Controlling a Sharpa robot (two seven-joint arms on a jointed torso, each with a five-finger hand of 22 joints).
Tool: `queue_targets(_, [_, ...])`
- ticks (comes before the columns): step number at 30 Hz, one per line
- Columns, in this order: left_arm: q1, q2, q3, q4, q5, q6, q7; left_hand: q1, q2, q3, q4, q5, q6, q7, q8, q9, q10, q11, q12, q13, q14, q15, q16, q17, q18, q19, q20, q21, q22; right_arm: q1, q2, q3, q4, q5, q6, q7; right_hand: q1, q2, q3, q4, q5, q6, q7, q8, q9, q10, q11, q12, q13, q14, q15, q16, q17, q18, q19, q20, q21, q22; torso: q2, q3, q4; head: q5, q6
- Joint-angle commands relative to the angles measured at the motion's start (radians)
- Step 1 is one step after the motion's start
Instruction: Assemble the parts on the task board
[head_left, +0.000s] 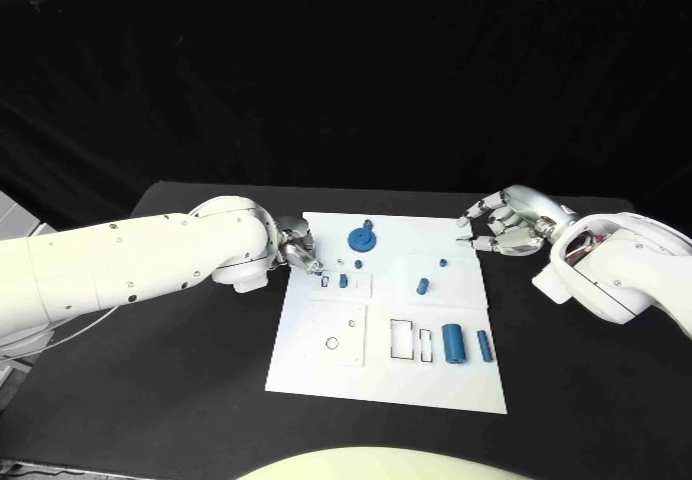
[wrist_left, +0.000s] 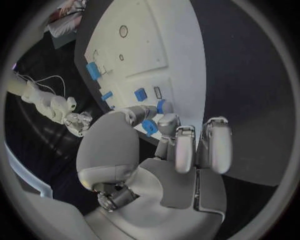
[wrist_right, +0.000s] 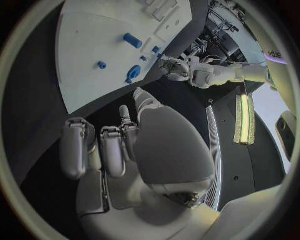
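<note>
Left hand (head_left: 299, 250) is at the board's (head_left: 325, 370) left edge, pinching a small blue part (wrist_left: 150, 126), so it looks mid-placement; next it needs lining up with a slot. Which slot, can't tell. More parts (head_left: 454, 343) lie on the board. Right hand (head_left: 503, 230) hovers off the far right corner, fingers curled, empty.

Both arms (head_left: 130, 265) white, glossy, fat rounded shells; small dark screw holes dotted along left forearm. Right arm (head_left: 620, 265) has an open seam near the wrist, at 3 o'clock, red and dark wiring visible inside. Left hand (wrist_left: 156, 165) and right hand (wrist_right: 137, 150): silver-grey metal, smooth domed backs, blocky segmented fingers (wrist_left: 212, 145) with rounded pads.
</note>
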Motion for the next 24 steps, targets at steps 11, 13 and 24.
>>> queue_targets(11, [-0.017, -0.022, 0.002, 0.043, -0.087, -0.055, 0.035, -0.013, -0.001, 0.245, -0.238, 0.000, 0.009, -0.003, 0.003, -0.002, 0.008, -0.002, 0.007, 0.002, 0.104, -0.006, 0.003, 0.263, -0.013, 0.007, -0.001, 0.005, 0.085, -0.005, 0.000, -0.001, -0.001, -0.005, 0.013, 0.006, -0.002, -0.005, 0.007, -0.001, 0.004, -0.005, -0.001, 0.004, 0.001, -0.005, -0.001, -0.003, 0.122, 0.073, -0.006, -0.004, 0.138, 0.007, 0.000, -0.006, -0.006, 0.119, 0.002, 0.0006, -0.0028, 0.003, -0.005])
queue_targets(13, [-0.017, -0.021, 0.002, 0.044, -0.082, -0.039, 0.040, -0.013, -0.001, 0.246, -0.238, 0.000, 0.009, -0.003, 0.003, -0.002, 0.007, -0.002, 0.005, -0.001, 0.104, -0.006, 0.003, 0.262, -0.012, 0.005, -0.001, 0.004, 0.082, -0.005, 0.001, -0.001, -0.001, -0.005, 0.014, 0.006, -0.002, -0.005, 0.007, -0.001, 0.004, -0.005, -0.001, 0.004, 0.001, -0.005, -0.001, -0.003, 0.122, 0.073, -0.006, -0.004, 0.138, 0.007, 0.000, -0.006, -0.006, 0.119, 0.002, 0.0007, -0.0030, 0.003, -0.006])
queue_targets(24, [-0.017, -0.018, 0.009, 0.028, -0.006, 0.046, 0.048, -0.013, -0.001, 0.248, -0.238, -0.002, 0.009, -0.003, 0.002, -0.003, 0.006, -0.003, 0.003, -0.003, 0.103, -0.006, 0.002, 0.261, -0.012, 0.004, -0.002, 0.003, 0.081, -0.006, 0.001, -0.001, -0.002, -0.005, 0.014, 0.005, -0.002, -0.005, 0.007, -0.001, 0.004, -0.005, -0.001, 0.004, 0.001, -0.005, -0.001, -0.003, 0.122, 0.073, -0.006, -0.004, 0.138, 0.007, 0.000, -0.006, -0.006, 0.119, 0.001, 0.0015, -0.0024, -0.004, -0.016])
